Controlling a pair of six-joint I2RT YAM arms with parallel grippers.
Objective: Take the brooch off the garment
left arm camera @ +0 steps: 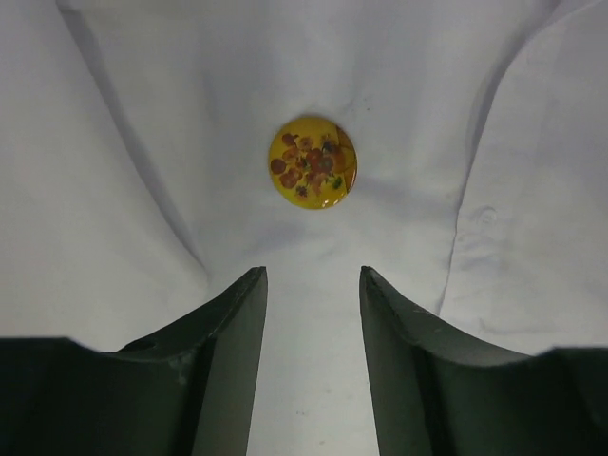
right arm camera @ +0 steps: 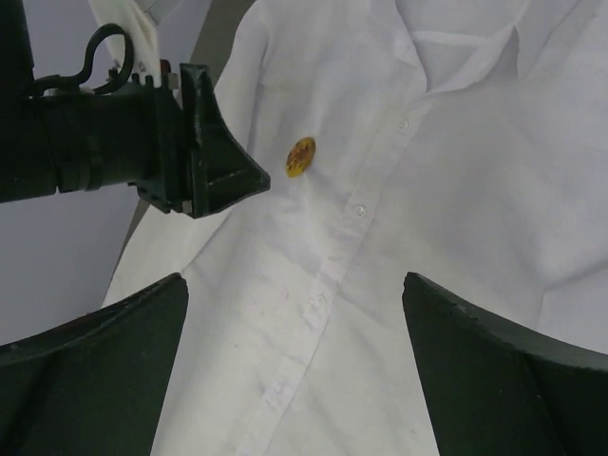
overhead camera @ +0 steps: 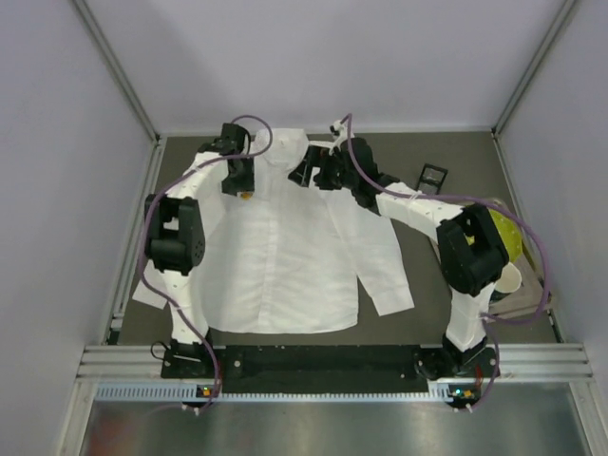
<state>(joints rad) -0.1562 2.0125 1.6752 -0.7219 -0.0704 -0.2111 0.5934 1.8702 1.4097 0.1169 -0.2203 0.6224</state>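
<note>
Shirt (overhead camera: 285, 256) lies spread on the table (overhead camera: 456, 157), front up. Brooch (left arm camera: 313, 161) is pinned on the chest panel; the collar (right arm camera: 465, 47) is near the brooch, off to one side. Your left tool (left arm camera: 312, 277) points at the brooch and stops just short of it, fingers apart, nothing between them. Your right tool (right arm camera: 294, 285) hangs over the cloth near the brooch, fingers spread wide, holding nothing.

brooch (left arm camera: 313, 161) on garment (overhead camera: 285, 266), just ahead of left gripper (left arm camera: 313, 277)
</note>
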